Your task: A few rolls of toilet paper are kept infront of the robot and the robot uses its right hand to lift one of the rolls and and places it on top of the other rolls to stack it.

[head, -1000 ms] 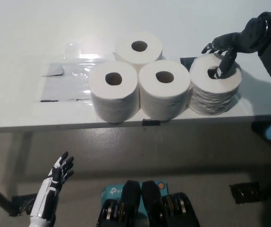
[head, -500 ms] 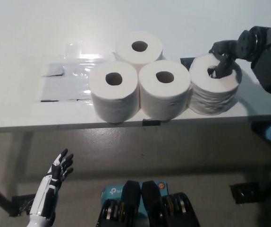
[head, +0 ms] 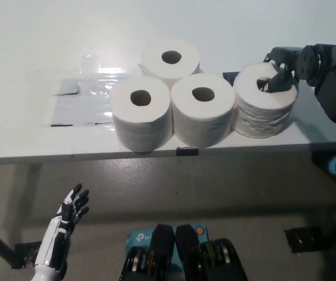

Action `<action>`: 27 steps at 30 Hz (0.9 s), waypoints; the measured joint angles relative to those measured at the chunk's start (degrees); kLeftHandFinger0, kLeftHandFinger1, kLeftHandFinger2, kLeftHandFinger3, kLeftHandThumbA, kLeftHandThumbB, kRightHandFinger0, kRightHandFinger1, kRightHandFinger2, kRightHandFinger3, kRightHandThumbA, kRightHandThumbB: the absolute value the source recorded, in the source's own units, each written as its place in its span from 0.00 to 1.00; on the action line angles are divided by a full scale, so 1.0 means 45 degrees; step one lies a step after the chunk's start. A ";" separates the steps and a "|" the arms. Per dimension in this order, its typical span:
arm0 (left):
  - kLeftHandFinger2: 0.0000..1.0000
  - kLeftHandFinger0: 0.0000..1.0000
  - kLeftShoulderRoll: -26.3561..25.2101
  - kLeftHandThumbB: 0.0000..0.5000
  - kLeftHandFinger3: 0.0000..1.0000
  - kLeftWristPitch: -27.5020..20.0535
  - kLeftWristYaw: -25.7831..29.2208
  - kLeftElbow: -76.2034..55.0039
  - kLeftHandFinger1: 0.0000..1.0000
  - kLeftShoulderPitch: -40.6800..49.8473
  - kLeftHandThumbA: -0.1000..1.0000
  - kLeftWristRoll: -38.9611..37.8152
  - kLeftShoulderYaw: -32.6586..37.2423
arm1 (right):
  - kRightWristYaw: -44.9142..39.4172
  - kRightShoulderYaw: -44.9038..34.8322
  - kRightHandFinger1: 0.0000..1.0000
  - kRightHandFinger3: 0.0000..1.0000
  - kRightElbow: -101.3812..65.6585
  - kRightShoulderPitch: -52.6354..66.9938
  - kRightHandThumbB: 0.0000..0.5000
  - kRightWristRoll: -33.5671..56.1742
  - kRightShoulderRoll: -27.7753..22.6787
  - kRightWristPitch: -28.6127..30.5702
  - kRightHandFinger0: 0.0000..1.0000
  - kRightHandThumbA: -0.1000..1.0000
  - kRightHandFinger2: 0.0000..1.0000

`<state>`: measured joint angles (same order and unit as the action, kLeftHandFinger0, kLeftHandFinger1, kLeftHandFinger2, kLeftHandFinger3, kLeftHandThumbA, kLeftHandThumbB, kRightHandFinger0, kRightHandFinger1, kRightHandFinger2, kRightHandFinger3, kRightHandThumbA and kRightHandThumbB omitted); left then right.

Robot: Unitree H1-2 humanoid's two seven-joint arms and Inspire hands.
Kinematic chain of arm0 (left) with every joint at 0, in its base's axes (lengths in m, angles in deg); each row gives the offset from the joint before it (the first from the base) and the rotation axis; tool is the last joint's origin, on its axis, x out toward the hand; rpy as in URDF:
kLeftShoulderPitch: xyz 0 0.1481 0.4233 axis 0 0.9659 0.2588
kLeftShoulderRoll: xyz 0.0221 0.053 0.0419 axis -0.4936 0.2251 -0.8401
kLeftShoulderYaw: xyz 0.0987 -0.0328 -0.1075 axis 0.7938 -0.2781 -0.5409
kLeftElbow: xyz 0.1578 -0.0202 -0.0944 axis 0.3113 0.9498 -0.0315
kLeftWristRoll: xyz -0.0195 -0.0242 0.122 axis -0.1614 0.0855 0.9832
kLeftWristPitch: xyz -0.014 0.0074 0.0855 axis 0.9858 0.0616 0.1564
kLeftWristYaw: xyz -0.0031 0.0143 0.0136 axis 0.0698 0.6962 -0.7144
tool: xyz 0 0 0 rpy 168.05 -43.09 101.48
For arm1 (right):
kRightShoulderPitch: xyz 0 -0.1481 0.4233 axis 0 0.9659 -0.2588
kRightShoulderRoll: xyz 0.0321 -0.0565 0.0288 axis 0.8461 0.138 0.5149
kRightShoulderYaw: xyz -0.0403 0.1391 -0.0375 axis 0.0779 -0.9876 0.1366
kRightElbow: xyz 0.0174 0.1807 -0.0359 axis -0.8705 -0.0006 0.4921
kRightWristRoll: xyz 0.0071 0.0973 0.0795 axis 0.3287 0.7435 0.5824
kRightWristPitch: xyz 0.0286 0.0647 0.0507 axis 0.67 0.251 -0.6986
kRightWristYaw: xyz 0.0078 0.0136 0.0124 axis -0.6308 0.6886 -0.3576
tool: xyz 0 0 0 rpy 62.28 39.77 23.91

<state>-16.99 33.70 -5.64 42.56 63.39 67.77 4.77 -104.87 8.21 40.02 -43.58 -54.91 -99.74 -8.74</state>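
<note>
white table (head: pixel 33 47) is occupied by three upright rolls (head: pixel 171 102) clustered mid-table. fourth roll (head: pixel 266 108) is set at right, touching cluster. its core is entered by fingers of black right hand (head: pixel 286 70), curled at top edge. white left hand (head: pixel 68 213) is held low, fingers spread, nothing held.

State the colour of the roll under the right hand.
White, as the head view shows: the rightmost roll, with the black right hand on top of it.
</note>
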 measured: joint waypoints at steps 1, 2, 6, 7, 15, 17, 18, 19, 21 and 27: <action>1.00 1.00 0.0000 0.22 1.00 -0.0001 -0.0001 0.0000 1.00 0.0001 1.00 -0.0008 -0.0007 | 0.0061 -0.0029 0.49 0.73 0.0000 0.0012 0.02 0.0009 -0.0021 0.0002 0.40 0.68 0.62; 1.00 1.00 0.0000 0.22 1.00 0.0000 0.0000 -0.0001 1.00 -0.0002 1.00 -0.0018 -0.0013 | 0.0119 -0.0077 0.33 0.61 0.0001 0.0025 0.02 0.0022 -0.0047 0.0003 0.24 0.66 0.47; 1.00 1.00 -0.0001 0.20 1.00 -0.0010 0.0000 -0.0005 1.00 -0.0026 1.00 -0.0070 -0.0025 | 0.0238 -0.0518 0.19 0.45 -0.0001 0.0123 0.01 0.0133 -0.0293 0.0059 0.00 0.61 0.61; 1.00 1.00 -0.0002 0.20 1.00 -0.0013 0.0001 -0.0004 1.00 -0.0026 1.00 -0.0070 -0.0027 | 0.0249 -0.0609 0.47 0.57 0.0000 0.0134 0.02 0.0146 -0.0338 0.0060 0.10 0.60 0.86; 1.00 1.00 -0.0013 0.20 1.00 -0.0055 -0.0002 0.0006 1.00 -0.0026 1.00 -0.0161 -0.0055 | 0.0180 -0.2767 0.42 0.24 0.0002 0.0626 0.09 0.1168 -0.1183 0.0078 0.04 0.68 0.75; 1.00 1.00 -0.0012 0.21 1.00 -0.0074 0.0000 0.0012 1.00 -0.0023 1.00 -0.0180 -0.0064 | 0.0171 -0.3271 0.43 0.32 0.0010 0.0789 0.10 0.1458 -0.1342 0.0067 0.02 0.66 0.79; 1.00 1.00 -0.0012 0.22 1.00 -0.0077 0.0002 0.0014 1.00 -0.0020 1.00 -0.0186 -0.0073 | 0.0169 -0.3472 0.43 0.45 0.0009 0.0866 0.12 0.1548 -0.1388 0.0069 0.01 0.64 0.82; 1.00 1.00 -0.0011 0.22 1.00 -0.0078 0.0000 0.0017 1.00 -0.0019 1.00 -0.0194 -0.0080 | 0.0167 -0.3816 0.40 0.55 0.0009 0.0961 0.11 0.1721 -0.1427 0.0069 0.00 0.63 0.78; 1.00 1.00 -0.0012 0.20 1.00 -0.0079 0.0001 0.0019 1.00 -0.0022 1.00 -0.0207 -0.0088 | 0.0163 -0.4456 0.29 0.68 0.0005 0.1165 0.09 0.2079 -0.1475 0.0072 0.00 0.59 0.71; 1.00 1.00 -0.0010 0.19 1.00 -0.0079 0.0009 0.0031 1.00 -0.0019 1.00 -0.0234 -0.0182 | 0.0050 -0.7244 0.00 0.56 0.0046 0.1932 0.04 0.3642 -0.1566 -0.0123 0.00 0.54 0.39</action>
<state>-17.03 33.35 -5.60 42.70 63.31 66.72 3.95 -104.64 -24.39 40.23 -34.88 -38.52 -106.79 -9.29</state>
